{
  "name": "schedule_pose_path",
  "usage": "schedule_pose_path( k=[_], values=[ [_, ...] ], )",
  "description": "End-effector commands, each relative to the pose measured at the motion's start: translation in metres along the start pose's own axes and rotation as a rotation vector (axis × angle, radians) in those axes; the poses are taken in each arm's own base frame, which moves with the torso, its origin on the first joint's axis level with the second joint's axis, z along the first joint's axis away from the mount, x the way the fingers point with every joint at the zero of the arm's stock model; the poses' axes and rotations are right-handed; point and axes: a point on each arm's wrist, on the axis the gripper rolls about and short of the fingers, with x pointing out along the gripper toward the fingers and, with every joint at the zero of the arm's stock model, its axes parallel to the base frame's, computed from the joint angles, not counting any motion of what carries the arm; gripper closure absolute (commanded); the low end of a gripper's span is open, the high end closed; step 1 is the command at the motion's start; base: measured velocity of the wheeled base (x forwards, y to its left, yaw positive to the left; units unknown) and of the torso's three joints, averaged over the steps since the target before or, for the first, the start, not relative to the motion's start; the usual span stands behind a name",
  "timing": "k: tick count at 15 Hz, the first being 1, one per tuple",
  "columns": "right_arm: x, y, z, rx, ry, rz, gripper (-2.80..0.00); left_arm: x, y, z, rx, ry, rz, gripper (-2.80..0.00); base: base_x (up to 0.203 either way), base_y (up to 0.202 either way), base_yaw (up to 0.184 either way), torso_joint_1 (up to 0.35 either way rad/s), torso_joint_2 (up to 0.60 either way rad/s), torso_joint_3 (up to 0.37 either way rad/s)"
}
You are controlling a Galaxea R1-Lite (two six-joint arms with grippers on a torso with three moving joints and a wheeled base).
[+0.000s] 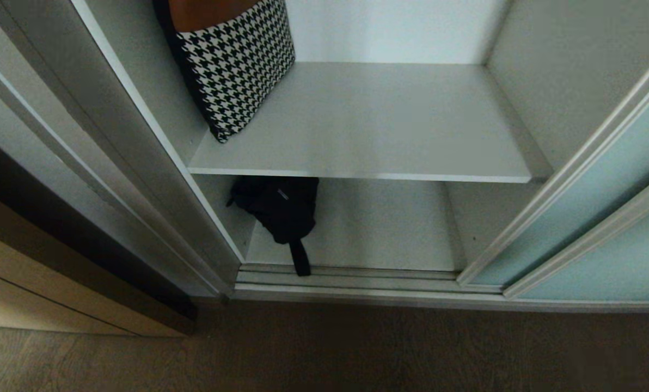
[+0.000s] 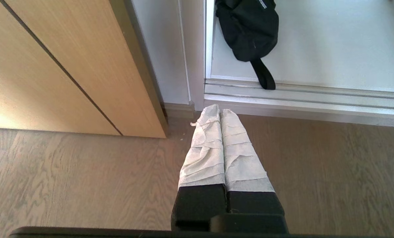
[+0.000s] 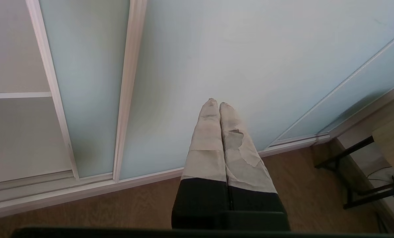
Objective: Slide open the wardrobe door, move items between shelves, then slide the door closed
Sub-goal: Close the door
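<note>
The wardrobe stands open, its sliding door [image 1: 591, 218] of frosted aqua glass pushed to the right. A houndstooth soft piece [image 1: 237, 65] leans at the left on the upper shelf [image 1: 379, 130]. Below it a black strappy bundle [image 1: 281, 209] lies on the lower shelf [image 1: 379, 228], one strap hanging over the floor track. The bundle [image 2: 248, 29] also shows in the left wrist view. My left gripper [image 2: 219, 110] is shut and empty, low over the wooden floor. My right gripper [image 3: 216, 102] is shut and empty, pointing at the glass door [image 3: 250, 59]. Neither arm is in the head view.
A light tan wooden cabinet front [image 2: 51, 66] stands left of the wardrobe. The ribbed silver floor track [image 1: 346, 277] runs along the wardrobe's foot. A black metal frame [image 3: 355, 172] stands on the floor to the right of the doors.
</note>
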Motion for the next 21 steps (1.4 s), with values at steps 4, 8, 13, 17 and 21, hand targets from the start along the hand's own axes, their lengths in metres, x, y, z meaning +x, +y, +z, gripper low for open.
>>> schedule_pose_path(
  k=[4,8,13,17,21],
  values=[
    [0.009,-0.014,-0.003,0.029,0.029,-0.024,0.0,0.0,0.0,0.0,0.0,0.001,0.0,0.0,0.0,0.0,0.0,0.0,0.0,0.0],
    [0.021,-0.035,-0.008,0.093,0.002,0.105,0.0,0.0,0.0,0.0,0.0,0.001,0.001,0.0,0.0,0.0,0.0,0.0,0.0,0.0],
    [0.043,-0.051,-0.008,0.17,0.014,0.187,0.0,0.0,0.0,0.0,0.0,0.001,0.0,0.0,0.0,0.0,0.0,0.0,0.0,0.0],
    [0.055,-0.05,-0.013,0.183,0.012,0.272,0.0,0.0,0.0,0.0,0.0,0.001,0.001,0.0,0.0,0.0,0.0,0.0,0.0,0.0],
    [0.058,-0.039,-0.004,0.164,0.019,0.273,0.0,0.0,0.0,0.0,0.0,0.001,0.0,0.0,0.0,0.0,0.0,0.0,0.0,0.0]
  ],
)
